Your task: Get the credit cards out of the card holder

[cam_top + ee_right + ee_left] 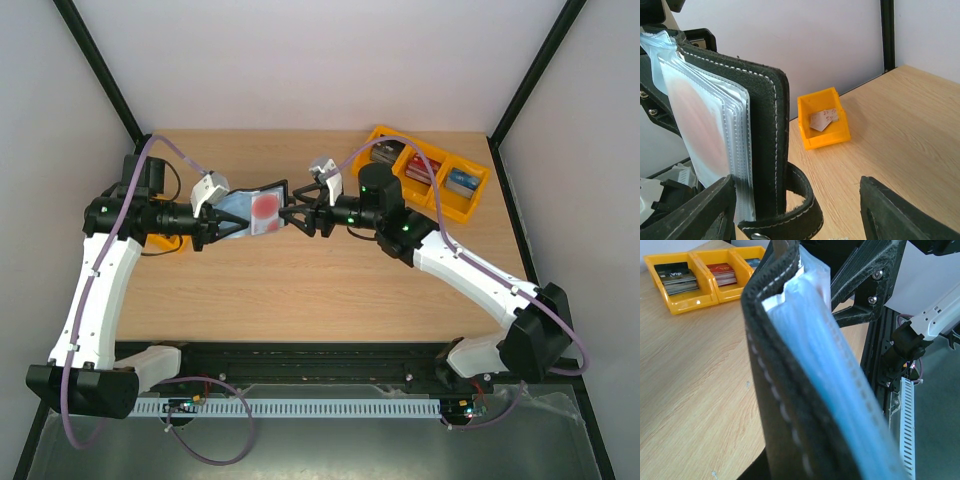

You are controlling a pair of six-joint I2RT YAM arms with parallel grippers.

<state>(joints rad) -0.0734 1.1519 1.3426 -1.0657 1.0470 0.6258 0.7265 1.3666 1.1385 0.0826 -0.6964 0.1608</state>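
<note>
1. Card holder (245,213) is up off the table (300,290), with its left end pinched tight in the left gripper (212,226).
2. It's hanging open with the clear pockets showing, and a pink credit card (265,208) with a red blotch is tucked in one.
3. The right gripper (288,216) is at the holder's right edge, jaws spread wide, not clamping anything.
4. Yellow trays (455,212) of stacked cards sit well right of the holder.
</note>
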